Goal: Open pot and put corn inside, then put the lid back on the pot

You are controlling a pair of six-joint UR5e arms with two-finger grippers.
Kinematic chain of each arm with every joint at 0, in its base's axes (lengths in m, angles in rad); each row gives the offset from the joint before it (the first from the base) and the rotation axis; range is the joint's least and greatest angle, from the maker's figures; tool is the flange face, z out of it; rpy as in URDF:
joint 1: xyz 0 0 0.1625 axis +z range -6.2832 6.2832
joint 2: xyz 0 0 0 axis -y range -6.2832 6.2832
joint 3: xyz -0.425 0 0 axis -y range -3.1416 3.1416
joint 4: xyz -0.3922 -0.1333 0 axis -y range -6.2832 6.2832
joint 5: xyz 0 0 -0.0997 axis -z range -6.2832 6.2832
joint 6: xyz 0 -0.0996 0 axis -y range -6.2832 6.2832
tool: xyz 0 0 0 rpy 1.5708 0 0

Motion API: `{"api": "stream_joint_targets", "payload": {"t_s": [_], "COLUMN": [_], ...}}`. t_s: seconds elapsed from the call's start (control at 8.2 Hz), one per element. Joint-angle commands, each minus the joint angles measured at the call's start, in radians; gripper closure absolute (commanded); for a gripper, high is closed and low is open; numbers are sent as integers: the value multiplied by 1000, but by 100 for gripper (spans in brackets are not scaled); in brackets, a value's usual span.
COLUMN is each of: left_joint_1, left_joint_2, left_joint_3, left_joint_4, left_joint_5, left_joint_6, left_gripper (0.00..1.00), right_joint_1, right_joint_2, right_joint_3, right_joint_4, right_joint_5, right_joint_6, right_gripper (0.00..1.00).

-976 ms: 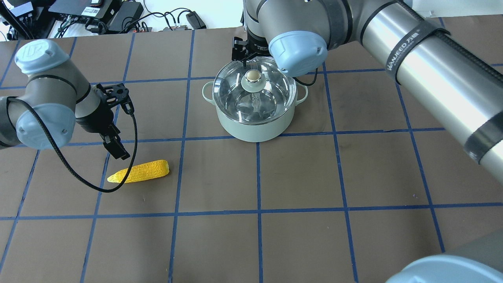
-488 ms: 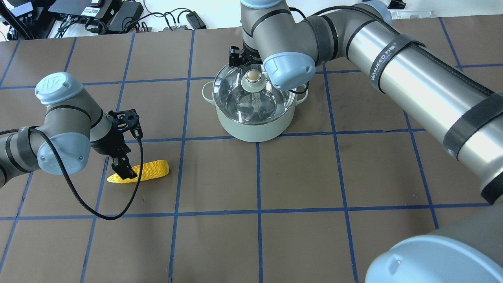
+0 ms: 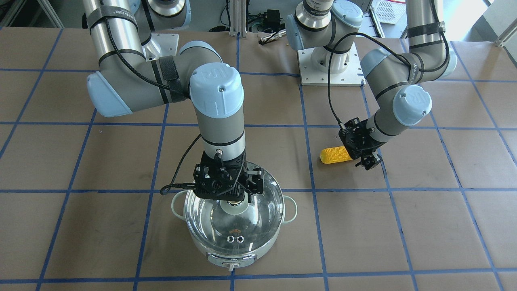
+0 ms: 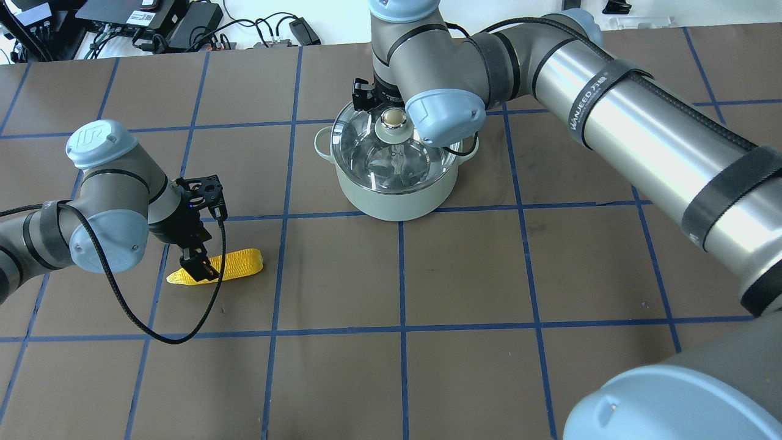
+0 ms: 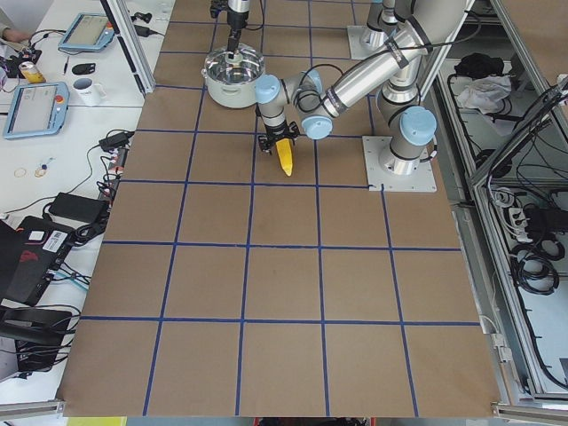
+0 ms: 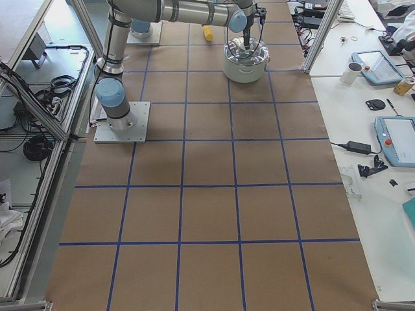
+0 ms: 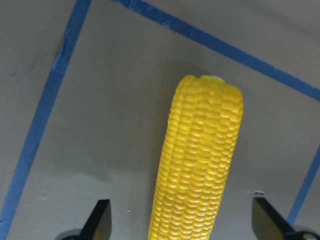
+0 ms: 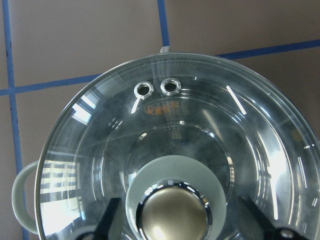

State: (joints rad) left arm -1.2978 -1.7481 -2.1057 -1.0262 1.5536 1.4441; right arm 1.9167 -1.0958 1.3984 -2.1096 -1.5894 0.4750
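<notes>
The pot (image 4: 397,198) stands at the upper centre of the overhead view, with its glass lid (image 4: 360,146) seated on the rim. The right gripper (image 8: 182,220) hangs directly over the lid's knob (image 8: 172,212). Its fingers (image 8: 111,217) are spread wide, one on each side of the gold cap, not closed on it. At the left middle of the overhead view the corn (image 4: 238,264) lies flat on the table (image 4: 489,275). The left gripper (image 7: 182,222) sits low over the corn's tapered half, its fingers (image 7: 100,220) wide apart on either side of the cob and clear of it.
</notes>
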Motion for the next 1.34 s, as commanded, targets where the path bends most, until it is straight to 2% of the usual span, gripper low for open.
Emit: {"api": "stream_joint_targets", "payload": {"t_s": [0.0,0.24,0.37,0.61,0.85,0.98,1.1,1.22], "left_joint_1": [-8,-12,-12,-12,-12,-12,-12,-12], "left_joint_2": [-14,-11,-11,-8,-10,-13,-11,-11], "left_joint_3": [-2,-4,-16,-37,-48,-50,-50,-48], "left_joint_4": [35,32,31,35,44,49,54,55], "left_joint_5": [0,-1,-3,-3,-12,-54,-55,-47], "left_joint_6": [48,39,29,13,18,16,19,25], "left_gripper": [0,0,0,0,0,0,10,27], "right_joint_1": [5,5,5,4,4,2,-10,-24], "right_joint_2": [2,4,4,2,-4,-24,-62,-117], "right_joint_3": [1,1,1,-1,-28,-36,-36,-30], "right_joint_4": [0,-1,-1,-1,-3,-1,11,54], "right_joint_5": [3,3,3,2,0,0,5,12], "right_joint_6": [8,13,8,5,-27,-36,-42,-67], "right_gripper": [27,50,58,66,67,67,67,66]}}
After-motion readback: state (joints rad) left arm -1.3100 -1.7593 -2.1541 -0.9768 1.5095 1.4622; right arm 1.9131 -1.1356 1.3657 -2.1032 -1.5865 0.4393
